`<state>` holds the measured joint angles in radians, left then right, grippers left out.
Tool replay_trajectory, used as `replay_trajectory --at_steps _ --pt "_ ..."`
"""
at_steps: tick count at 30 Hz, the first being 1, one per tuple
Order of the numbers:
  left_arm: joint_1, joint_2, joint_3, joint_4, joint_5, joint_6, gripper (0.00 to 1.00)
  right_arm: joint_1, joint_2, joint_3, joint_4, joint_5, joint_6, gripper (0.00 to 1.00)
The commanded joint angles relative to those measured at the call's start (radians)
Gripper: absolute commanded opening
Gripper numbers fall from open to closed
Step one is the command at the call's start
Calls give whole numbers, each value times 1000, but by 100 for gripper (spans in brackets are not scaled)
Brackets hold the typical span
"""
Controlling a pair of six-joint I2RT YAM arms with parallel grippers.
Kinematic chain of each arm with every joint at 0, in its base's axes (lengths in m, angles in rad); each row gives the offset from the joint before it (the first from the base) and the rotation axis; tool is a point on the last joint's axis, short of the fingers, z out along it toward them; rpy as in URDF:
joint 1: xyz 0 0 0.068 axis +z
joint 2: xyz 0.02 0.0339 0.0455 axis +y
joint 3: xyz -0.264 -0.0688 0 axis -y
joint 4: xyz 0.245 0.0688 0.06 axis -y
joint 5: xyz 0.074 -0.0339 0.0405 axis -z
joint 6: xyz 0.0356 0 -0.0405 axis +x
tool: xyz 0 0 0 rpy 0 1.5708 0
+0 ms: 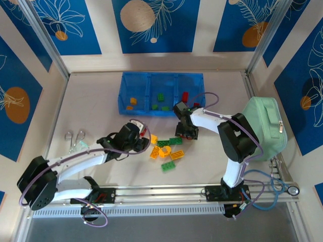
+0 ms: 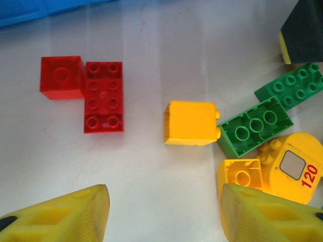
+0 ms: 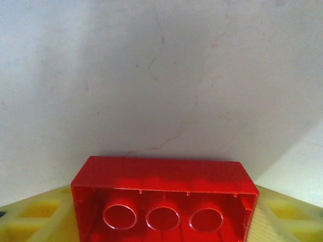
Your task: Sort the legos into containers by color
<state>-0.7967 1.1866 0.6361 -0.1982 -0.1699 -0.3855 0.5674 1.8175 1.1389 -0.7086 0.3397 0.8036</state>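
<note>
My right gripper (image 3: pixel 164 224) is closing around a red lego (image 3: pixel 164 176), set hollow side toward the camera on the bare table. From above, that gripper (image 1: pixel 185 132) is in front of the blue bin of containers (image 1: pixel 161 80). The bin holds orange legos (image 1: pixel 132 102) on the left, green (image 1: pixel 160 98) in the middle and red (image 1: pixel 185 96) on the right. My left gripper (image 2: pixel 164 214) stands open over bare table. Beyond it lie a red 2x4 lego (image 2: pixel 103 97), a red square lego (image 2: pixel 61 76) and a yellow lego (image 2: pixel 190 122).
Loose green (image 2: pixel 255 126) and yellow pieces, one marked 120 (image 2: pixel 295 166), lie in a pile (image 1: pixel 164 150) between the arms. A mint-green pouch (image 1: pixel 262 128) sits at the right edge. Small metal tools (image 1: pixel 75 137) lie at the left.
</note>
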Motion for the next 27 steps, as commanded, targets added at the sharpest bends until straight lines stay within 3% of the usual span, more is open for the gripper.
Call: replay_trajectory --at_steps 1,8,13,15,19,27 --pt "17 -44 -27 0 -46 -23 60 19 19 31 -12 8 14 55" --pt "85 -111 -17 -68 -57 -24 60 32 -70 99 -109 91 -5 49" --pt "353 -266 31 -208 64 -130 66 -28 -156 215 -162 125 -82 49" --pt "416 -305 38 -229 78 -145 66 -69 -163 260 -161 109 -117 50" --pt "447 -301 36 -257 96 -154 66 -147 -115 366 -173 82 -179 50" --pt "445 -307 -99 -154 226 -262 65 -290 87 600 -214 4 -256 50"
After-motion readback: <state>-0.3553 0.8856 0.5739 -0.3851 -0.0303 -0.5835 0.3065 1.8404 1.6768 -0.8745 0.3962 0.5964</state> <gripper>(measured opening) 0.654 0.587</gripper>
